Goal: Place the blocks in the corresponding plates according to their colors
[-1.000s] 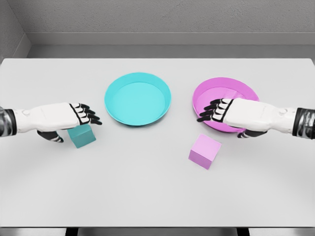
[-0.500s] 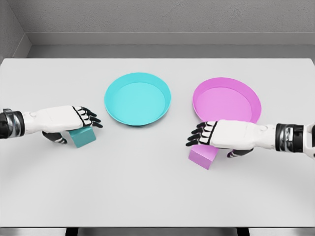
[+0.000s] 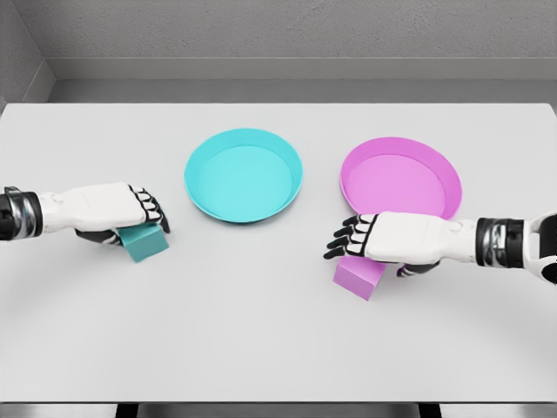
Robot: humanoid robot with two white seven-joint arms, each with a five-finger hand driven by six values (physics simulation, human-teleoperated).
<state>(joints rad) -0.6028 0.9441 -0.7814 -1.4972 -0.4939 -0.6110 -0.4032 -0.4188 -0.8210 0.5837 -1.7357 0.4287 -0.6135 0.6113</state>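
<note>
A teal block sits on the white table, left of the teal plate. My left hand lies over its top, fingers curled down its right side and thumb at its left, shut on it. The block's upper part is hidden. A pink block rests on the table just in front of the pink plate. My right hand hovers over it with fingers spread, open, covering its top right. Both plates hold nothing.
The table's front edge runs along the bottom of the view. A grey wall stands behind the far edge.
My left fingers have curled down around the teal block. My right hand came off the pink plate toward me and now sits low over the pink block.
</note>
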